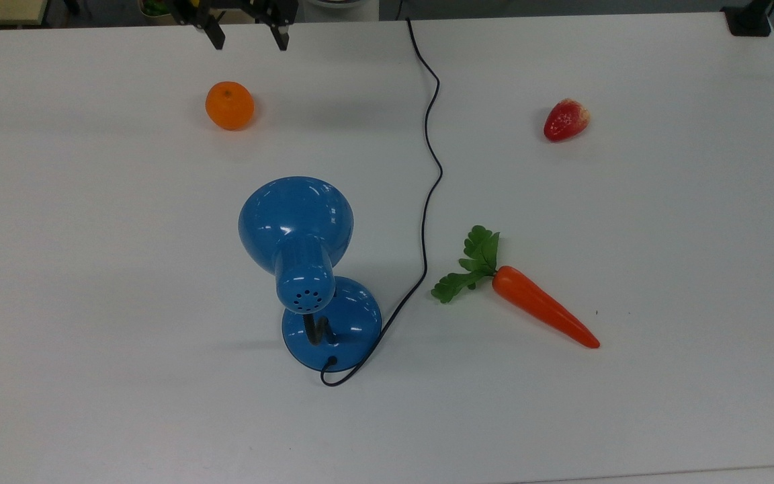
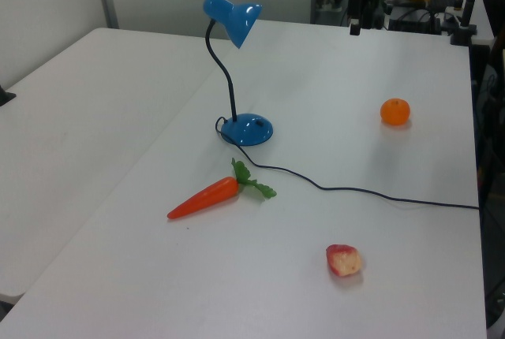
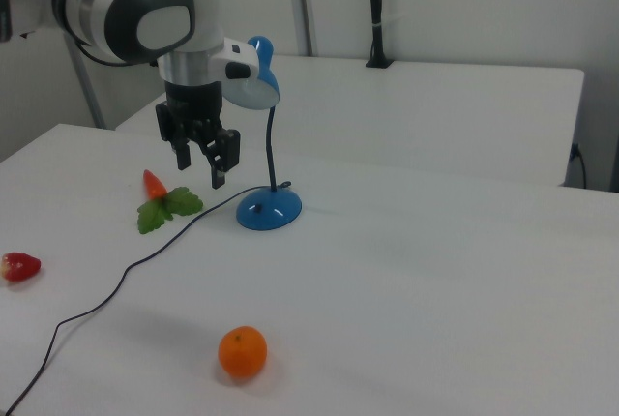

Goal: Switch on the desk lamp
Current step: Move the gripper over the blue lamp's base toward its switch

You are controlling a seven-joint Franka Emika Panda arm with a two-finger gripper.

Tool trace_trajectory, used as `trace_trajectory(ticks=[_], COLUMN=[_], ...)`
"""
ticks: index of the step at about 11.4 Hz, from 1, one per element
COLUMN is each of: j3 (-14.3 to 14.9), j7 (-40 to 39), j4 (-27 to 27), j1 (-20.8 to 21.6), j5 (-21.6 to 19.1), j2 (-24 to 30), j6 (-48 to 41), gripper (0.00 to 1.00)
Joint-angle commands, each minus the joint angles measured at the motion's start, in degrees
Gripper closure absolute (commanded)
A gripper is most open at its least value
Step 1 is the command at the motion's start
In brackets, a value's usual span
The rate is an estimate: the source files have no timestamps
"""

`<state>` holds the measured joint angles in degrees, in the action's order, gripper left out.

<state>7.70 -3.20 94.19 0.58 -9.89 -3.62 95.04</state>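
Note:
The desk lamp is glossy blue, with a bell-shaped shade (image 1: 295, 218) on a black bendy neck (image 2: 227, 79) and a round base (image 1: 343, 323). It stands near the table's middle, also seen as the lamp (image 3: 268, 208) in the right view. Its thin black cord (image 1: 429, 168) runs to the top view's upper edge. My gripper (image 1: 247, 39) hangs open and empty above the table at the top view's upper edge, well away from the lamp. In the right view the gripper (image 3: 202, 168) overlaps part of the shade. In the left view the gripper (image 2: 355, 24) is beyond the lamp.
An orange (image 1: 229, 105) lies just below the gripper in the top view. A strawberry (image 1: 566, 119) sits at the top view's upper right. A toy carrot (image 1: 540, 306) with green leaves lies right of the lamp base. The white table (image 1: 91, 282) has bare room on the top view's left.

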Motion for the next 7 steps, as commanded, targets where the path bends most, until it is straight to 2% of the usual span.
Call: trace_trajectory(ticks=[1,2,4,7], j3=[0.0,-0.1,-0.3,-0.5], j7=[-1.5,-1.5,-5.6,-6.1], j4=[-2.8,-2.8,-2.6,-2.4], j1=[0.4,0.4,0.5,2.8], j5=[-0.4,-0.4,-0.4,-0.3], j2=[-2.9,-3.1,-3.7,-7.9], j6=[1.9,3.1,5.2,14.8], gripper=[0.86,0.99,1.00,1.00])
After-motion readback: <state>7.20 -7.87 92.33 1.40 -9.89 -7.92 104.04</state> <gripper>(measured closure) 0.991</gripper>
